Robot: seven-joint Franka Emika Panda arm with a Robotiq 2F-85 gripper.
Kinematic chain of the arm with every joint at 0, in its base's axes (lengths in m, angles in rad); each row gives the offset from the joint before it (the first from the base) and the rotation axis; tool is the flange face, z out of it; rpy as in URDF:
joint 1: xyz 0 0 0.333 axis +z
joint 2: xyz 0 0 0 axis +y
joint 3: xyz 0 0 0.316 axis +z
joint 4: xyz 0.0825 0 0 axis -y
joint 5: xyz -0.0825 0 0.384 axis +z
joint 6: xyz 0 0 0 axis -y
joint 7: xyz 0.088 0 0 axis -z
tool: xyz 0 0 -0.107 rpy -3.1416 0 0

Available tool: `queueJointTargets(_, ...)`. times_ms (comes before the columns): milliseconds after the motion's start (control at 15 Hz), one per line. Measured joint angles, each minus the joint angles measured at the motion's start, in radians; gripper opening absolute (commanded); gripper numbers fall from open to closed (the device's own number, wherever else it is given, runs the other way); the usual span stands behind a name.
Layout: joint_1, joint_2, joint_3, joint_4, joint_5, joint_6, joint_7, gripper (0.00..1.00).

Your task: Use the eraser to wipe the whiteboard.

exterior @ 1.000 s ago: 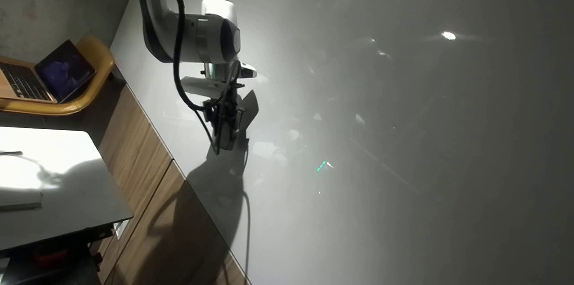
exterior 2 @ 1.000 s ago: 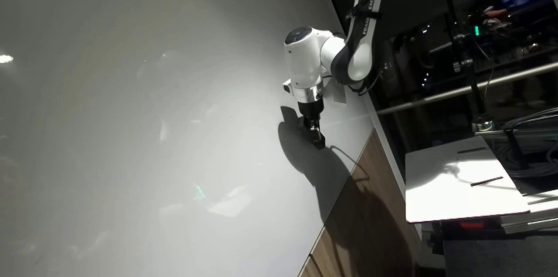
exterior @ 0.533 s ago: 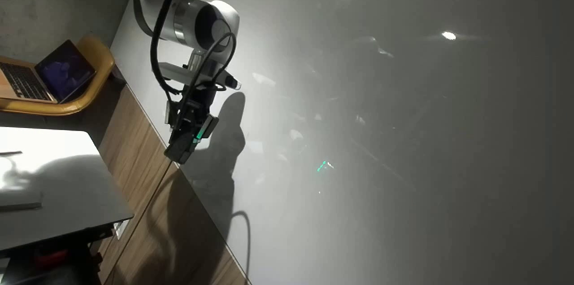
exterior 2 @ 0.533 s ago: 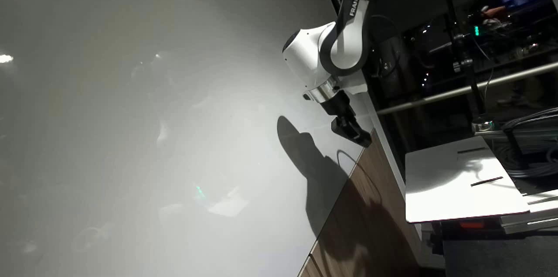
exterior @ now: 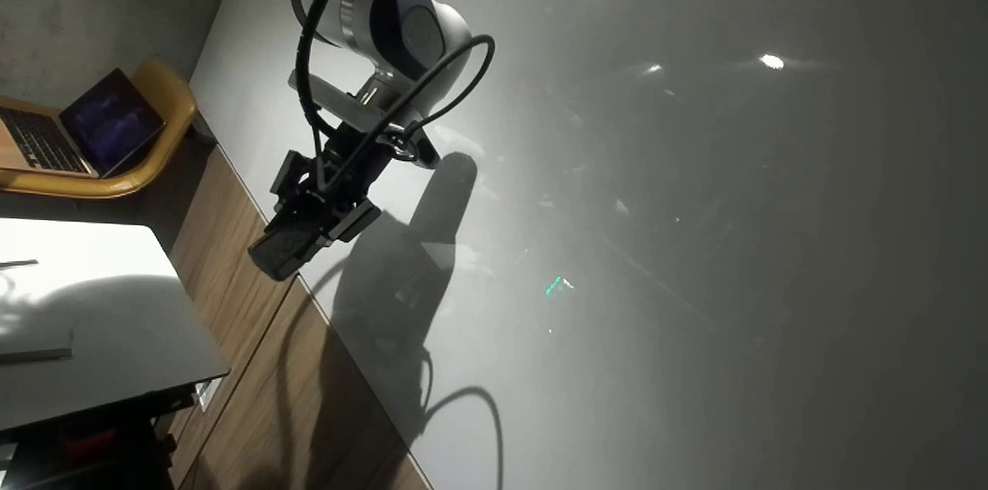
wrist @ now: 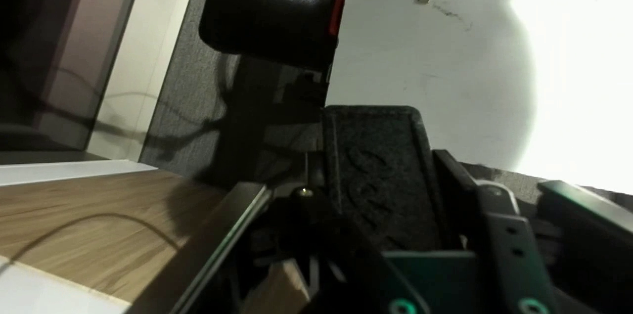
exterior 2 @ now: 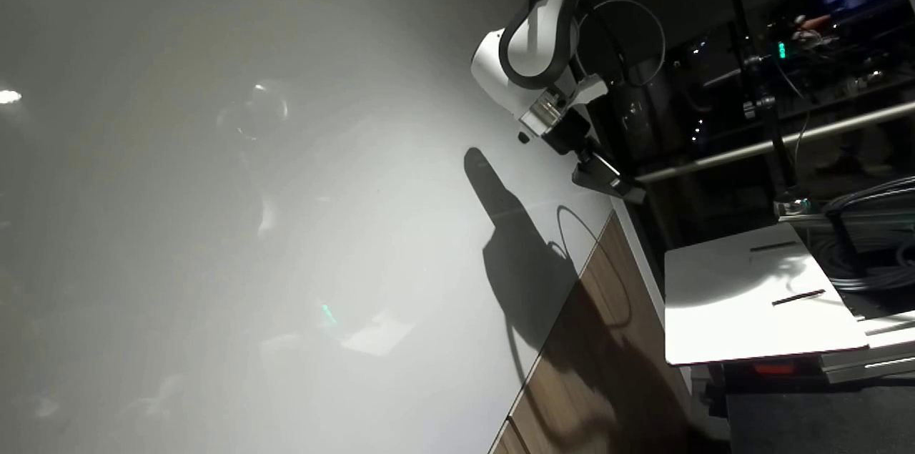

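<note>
Both fingers of the black, angular gripper pinch a dark grey, speckled oblong eraser in the wrist view, a flat white tabletop beyond. In an exterior view, the eraser tilts downward across the edge between the large, glossy grey-white whiteboard and brown wood-grain panels. In an exterior view, below the white robot arm, it hangs clear of the whiteboard.

gripped in the gripper, the eraser looks matt and rough. beside it, the whiteboard is smooth and glossy. the nearby panel looks like grained wood.
</note>
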Motion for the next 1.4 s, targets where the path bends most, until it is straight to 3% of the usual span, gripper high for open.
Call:
queueJointTargets(667,0.033,0.18,0.052,-0.001,0.066,-0.071,-0.02,0.3)
queueJointTargets(1067,0.085,0.324,0.09,0.02,0.083,-0.078,0.051,0.3)
queueJointTargets(1400,0.08,0.415,0.082,0.066,0.085,-0.109,0.093,0.3)
